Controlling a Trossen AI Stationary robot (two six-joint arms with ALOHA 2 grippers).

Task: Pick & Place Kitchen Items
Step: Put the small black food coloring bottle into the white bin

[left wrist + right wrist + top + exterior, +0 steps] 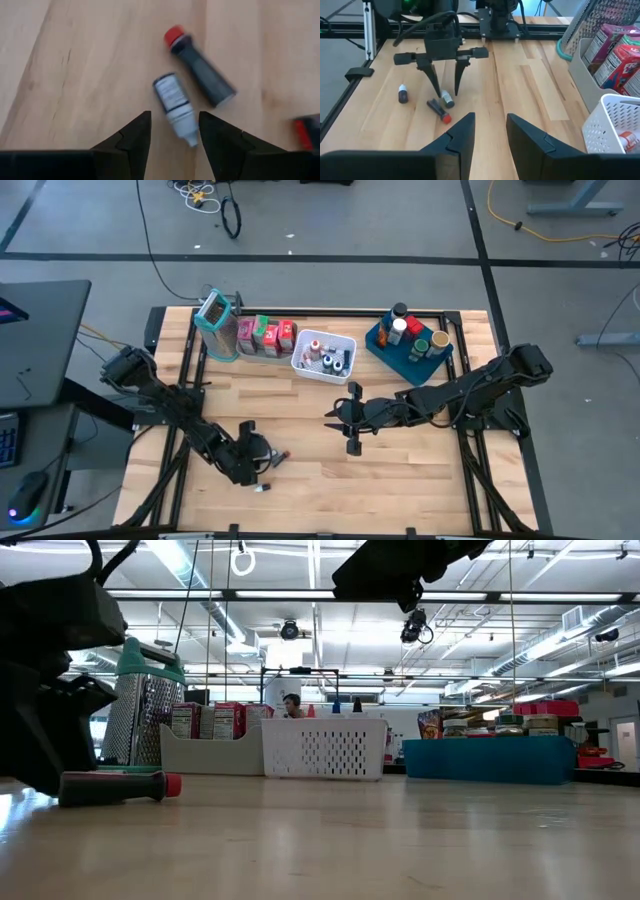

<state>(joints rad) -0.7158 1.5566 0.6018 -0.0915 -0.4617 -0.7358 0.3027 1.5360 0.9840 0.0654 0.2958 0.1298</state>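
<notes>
- The left gripper point(448, 84) hangs low over the near-left table point(400, 450), fingers parted and holding nothing, straddling a small white-capped bottle point(175, 106) lying flat, probably lined up for a pinch.
- A dark red-capped tube point(199, 66) lies just beside it; another tiny bottle point(403, 93) rests near.
- The right gripper point(352, 418) waits mid-table, fingers slightly apart and empty.
- The white mesh basket point(322, 372) behind seems the likely destination.
</notes>
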